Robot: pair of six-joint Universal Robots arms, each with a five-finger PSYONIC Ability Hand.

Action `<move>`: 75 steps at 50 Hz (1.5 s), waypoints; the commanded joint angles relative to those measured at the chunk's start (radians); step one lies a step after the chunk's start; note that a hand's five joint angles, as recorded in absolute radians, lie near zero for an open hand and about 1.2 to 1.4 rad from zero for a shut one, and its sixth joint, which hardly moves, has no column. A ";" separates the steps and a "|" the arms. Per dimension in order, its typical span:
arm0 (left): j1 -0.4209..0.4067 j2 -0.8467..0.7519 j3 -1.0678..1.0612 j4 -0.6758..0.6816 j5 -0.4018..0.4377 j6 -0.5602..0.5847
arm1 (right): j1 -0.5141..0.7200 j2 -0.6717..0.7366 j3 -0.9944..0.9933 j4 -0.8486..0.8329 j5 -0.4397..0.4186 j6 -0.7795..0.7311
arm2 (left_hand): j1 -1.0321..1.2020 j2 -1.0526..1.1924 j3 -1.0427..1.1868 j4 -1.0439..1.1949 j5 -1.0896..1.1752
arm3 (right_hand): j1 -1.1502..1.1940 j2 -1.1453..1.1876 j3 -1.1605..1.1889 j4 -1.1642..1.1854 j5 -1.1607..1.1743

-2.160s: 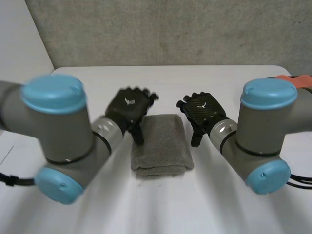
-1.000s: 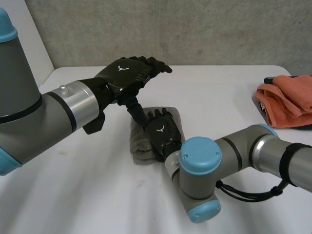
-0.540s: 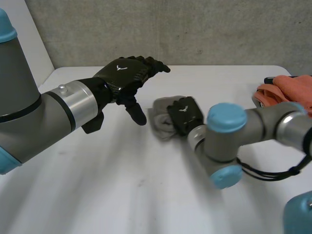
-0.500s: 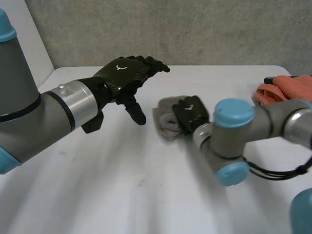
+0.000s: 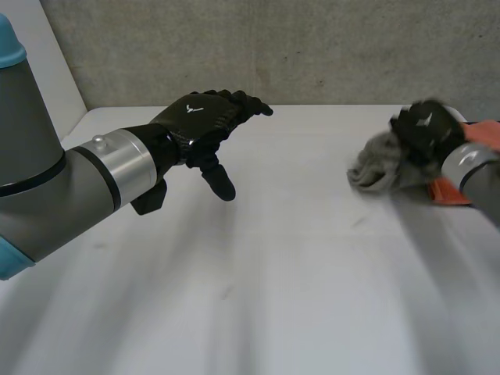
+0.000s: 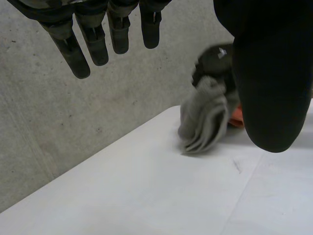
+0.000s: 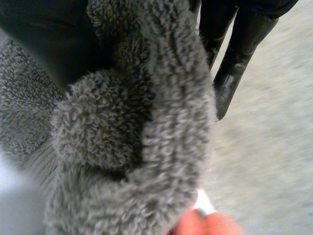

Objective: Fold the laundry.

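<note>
My right hand (image 5: 426,125) is shut on a folded grey towel (image 5: 376,166), which it holds just off the table at the far right, beside an orange cloth (image 5: 478,133). Seen from my left wrist, the towel (image 6: 204,115) hangs bunched below my right hand (image 6: 215,61). Up close, the grey pile (image 7: 132,122) fills my right palm, with the fingers (image 7: 227,73) curled round it. My left hand (image 5: 205,121) hovers open above the table's left half, fingers (image 6: 88,44) straight and holding nothing.
The orange cloth lies at the table's right edge, partly behind my right arm (image 5: 476,176). A grey wall (image 5: 273,47) stands behind the white table (image 5: 258,273). My left forearm (image 5: 86,187) reaches in from the near left.
My right hand closed on the folded grey towel in the middle and carried it right, up to the orange cloth. My left hand has risen, open.
</note>
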 commanded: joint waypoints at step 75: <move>-0.088 0.035 -0.010 0.021 0.011 -0.082 | -0.464 -0.125 -0.180 0.187 0.309 -0.194 | 0.008 -0.009 -0.018 -0.009 -0.025 | -0.731 -0.989 -0.971 -1.003 -0.920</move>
